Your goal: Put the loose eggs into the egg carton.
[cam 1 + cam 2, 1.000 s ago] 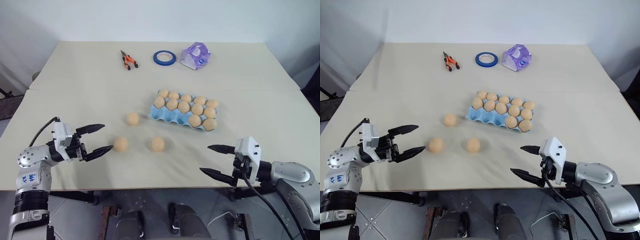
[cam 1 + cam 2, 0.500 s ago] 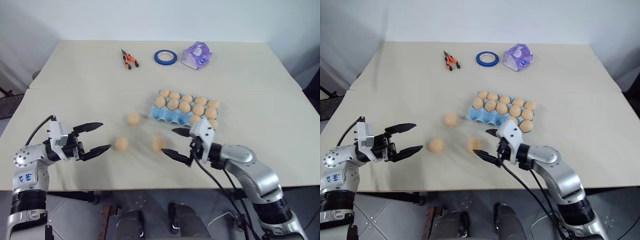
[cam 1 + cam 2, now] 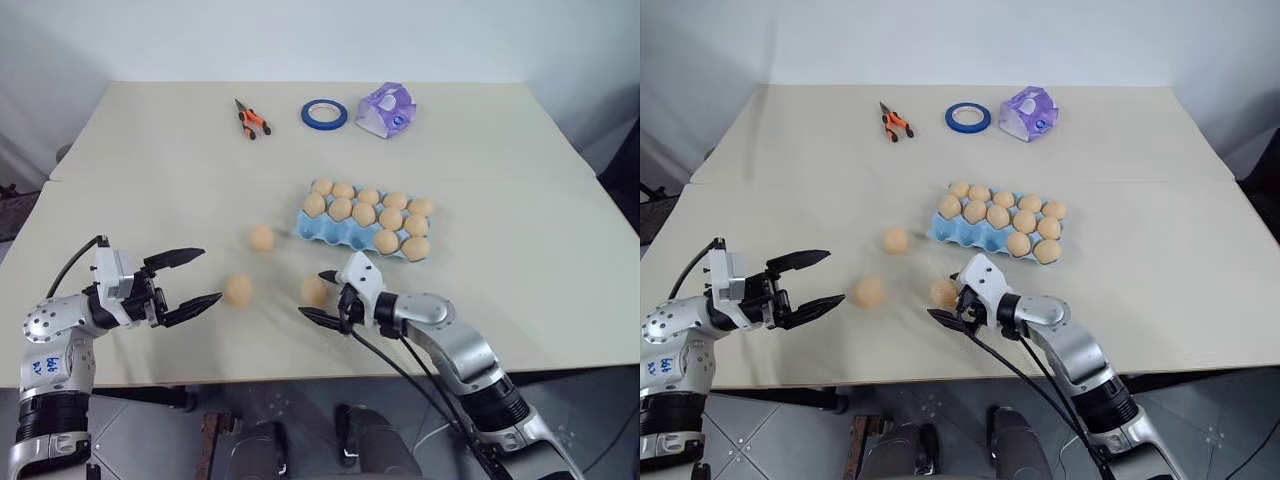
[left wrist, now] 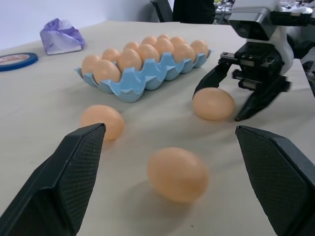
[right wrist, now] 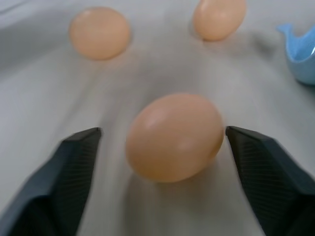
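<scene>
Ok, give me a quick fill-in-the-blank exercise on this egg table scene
1. ____ loose eggs lie on the table outside the egg carton.
2. The right end effector has its fingers on either side of one ____.
3. The left end effector is open and holds ____.
4. The tape ring is coloured ____.

Missing words: three; egg; nothing; blue

Both arms are silver-grey metal with rounded, segmented casings and black joints. Each ends in a white boxy wrist block carrying a claw of two long, black, pointed fingers, whose inner pads have a fine mesh texture. The left claw (image 3: 187, 277) has a thin black cable looping off its wrist block, and blue handwritten marks sit on the left forearm casing. A black cable trails below the right claw (image 3: 318, 296).
</scene>
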Robot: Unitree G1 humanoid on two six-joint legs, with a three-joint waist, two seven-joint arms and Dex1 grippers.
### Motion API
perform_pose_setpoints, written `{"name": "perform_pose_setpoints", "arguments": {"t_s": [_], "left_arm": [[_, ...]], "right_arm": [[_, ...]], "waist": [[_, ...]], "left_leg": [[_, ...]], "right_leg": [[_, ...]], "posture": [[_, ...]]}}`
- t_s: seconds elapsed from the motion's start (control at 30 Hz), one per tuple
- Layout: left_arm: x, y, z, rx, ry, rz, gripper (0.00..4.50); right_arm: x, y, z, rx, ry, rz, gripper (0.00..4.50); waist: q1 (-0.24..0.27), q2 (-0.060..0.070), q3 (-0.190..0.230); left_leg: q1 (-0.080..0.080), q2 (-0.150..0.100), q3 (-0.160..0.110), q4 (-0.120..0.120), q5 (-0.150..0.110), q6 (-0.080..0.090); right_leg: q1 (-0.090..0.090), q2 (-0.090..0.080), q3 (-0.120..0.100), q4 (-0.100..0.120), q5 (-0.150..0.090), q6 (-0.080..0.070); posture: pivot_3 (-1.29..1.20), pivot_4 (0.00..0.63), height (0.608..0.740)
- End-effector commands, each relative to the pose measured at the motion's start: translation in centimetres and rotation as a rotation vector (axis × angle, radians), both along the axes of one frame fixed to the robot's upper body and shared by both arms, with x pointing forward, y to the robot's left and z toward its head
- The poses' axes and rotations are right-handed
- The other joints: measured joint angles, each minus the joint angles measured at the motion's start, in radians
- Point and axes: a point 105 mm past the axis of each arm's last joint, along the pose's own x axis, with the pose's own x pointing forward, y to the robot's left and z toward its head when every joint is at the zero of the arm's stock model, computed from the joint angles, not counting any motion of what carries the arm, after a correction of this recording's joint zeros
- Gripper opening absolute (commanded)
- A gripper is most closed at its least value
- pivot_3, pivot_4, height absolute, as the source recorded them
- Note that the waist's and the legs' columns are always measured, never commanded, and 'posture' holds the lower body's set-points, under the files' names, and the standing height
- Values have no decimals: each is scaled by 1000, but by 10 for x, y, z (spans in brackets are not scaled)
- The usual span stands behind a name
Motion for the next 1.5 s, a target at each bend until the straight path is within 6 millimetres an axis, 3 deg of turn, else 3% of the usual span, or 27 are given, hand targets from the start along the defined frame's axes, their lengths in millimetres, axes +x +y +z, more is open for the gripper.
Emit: {"name": "perform_pose_setpoints", "arguments": {"t_s": [0.03, 0.1, 0.2, 0.43, 0.57, 0.77, 1.1, 1.3, 1.4, 1.5], "left_arm": [[-1, 1, 11, -20, -47, 4, 4500], [-1, 0, 11, -21, -50, 6, 4500], [0, 0, 12, -22, -52, 9, 4500], [2, -1, 12, -27, -53, 17, 4500], [5, -3, 10, -31, -35, 17, 4500], [10, -7, 11, -37, -41, 15, 4500], [11, -3, 11, -38, -37, 53, 4500], [11, -1, 10, -39, -28, 95, 4500], [11, 2, 10, -36, -20, 129, 4500], [11, 9, 9, -38, -9, 196, 4500]], "right_arm": [[1, 5, 16, 33, -73, 23, 2468], [2, 5, 19, 35, -86, 17, 1947], [5, 0, 30, 60, -114, -6, 1543], [34, -38, 77, 97, -216, -207, 1261], [58, -68, 77, 24, -202, -318, 1261], [71, -77, 73, -9, -192, -343, 1261], [60, -69, 82, 7, -206, -248, 4485], [51, -77, 98, 15, -255, -215, 4485], [39, -87, 113, 66, -304, -174, 4485], [22, -99, 115, 92, -345, -105, 4485]], "waist": [[-1, 0, 0], [-4, 0, 0], [-5, 0, 0], [-4, 0, 0], [-4, 0, 0], [-7, 0, 0], [-6, 0, 0], [-5, 1, 0], [-3, 1, 0], [0, 0, 0]], "left_leg": [[0, 0, 0, 0, 0, 0], [0, 0, 0, 0, 0, 0], [0, 0, 0, 0, 0, 0], [0, 0, 0, 0, 0, 0], [0, 0, -1, -1, 0, -1], [0, 0, 0, -1, 3, 3], [0, 0, 0, -1, 3, 4], [0, 0, 0, -1, 3, 4], [0, 0, 0, -1, 3, 4], [0, 1, 0, -2, 3, 4]], "right_leg": [[0, 0, 0, 0, 0, 0], [0, 0, 0, 0, 0, 0], [0, 0, 0, 0, 0, 0], [0, -1, 0, 0, 0, 0], [0, -1, -2, 0, 0, -1], [0, -1, -2, 0, 0, -1], [0, 0, -2, 0, 0, 0], [0, 0, -2, 0, 0, 0], [0, 0, -2, 0, 0, 0], [0, 0, -3, -1, 0, 0]], "posture": [[0, 150, 740], [0, 150, 740], [0, 150, 740], [0, 150, 740], [0, 150, 740], [0, 150, 740], [0, 150, 740], [0, 150, 740], [0, 150, 740], [0, 150, 740]]}}
